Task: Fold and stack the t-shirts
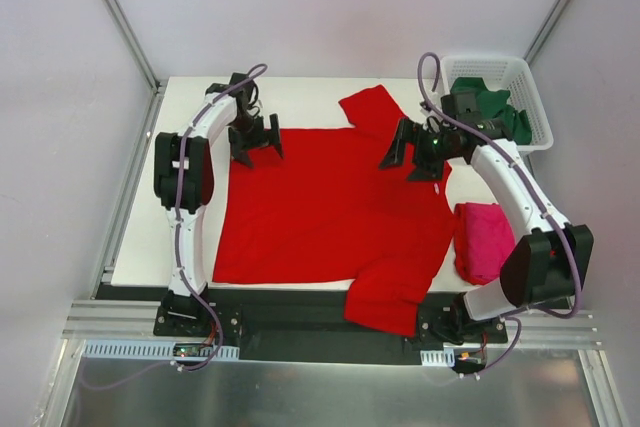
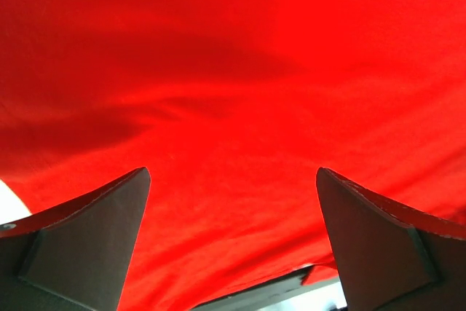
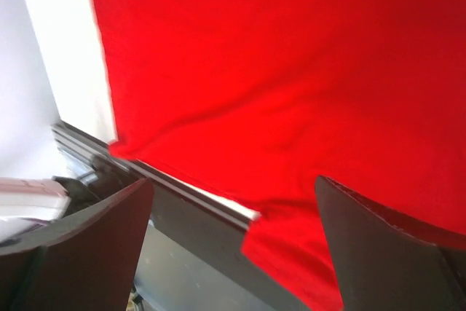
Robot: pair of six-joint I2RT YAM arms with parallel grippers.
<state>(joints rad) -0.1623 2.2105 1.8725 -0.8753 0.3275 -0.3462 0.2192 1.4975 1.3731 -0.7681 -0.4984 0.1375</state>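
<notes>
At 10 o'clock of the table (image 1: 300, 95), seen from above: left gripper (image 1: 257, 150), jaws spread wide, nothing between them. Hangs over the 10 o'clock corner of the red shirt (image 1: 320, 209); cannot tell whether the fingertips touch cloth. In the left wrist view: left gripper (image 2: 231, 172) wide apart, softly rippled red shirt (image 2: 233, 71) beneath, a sliver of white table (image 2: 7, 203) at 8 o'clock.

At table centre: red shirt laid out flat, mostly smooth. One sleeve toward 12 o'clock, the other at 5 o'clock draped over the near table edge onto the dark rail (image 1: 300, 304).

At 2 o'clock of the red shirt: right gripper (image 1: 405, 162), jaws likewise wide open and empty, above the shirt's far right part. In the right wrist view: right gripper (image 3: 233, 181) parted, blurred red shirt (image 3: 291, 71) below, table edge and rail (image 3: 182, 205) slanting toward 7 o'clock.

At 4 o'clock of the table: pink shirt (image 1: 483, 240), folded, just beside the red shirt, apart from both grippers.

At the 1 o'clock corner: white basket (image 1: 528, 87), green shirt (image 1: 495, 107) crumpled inside.
</notes>
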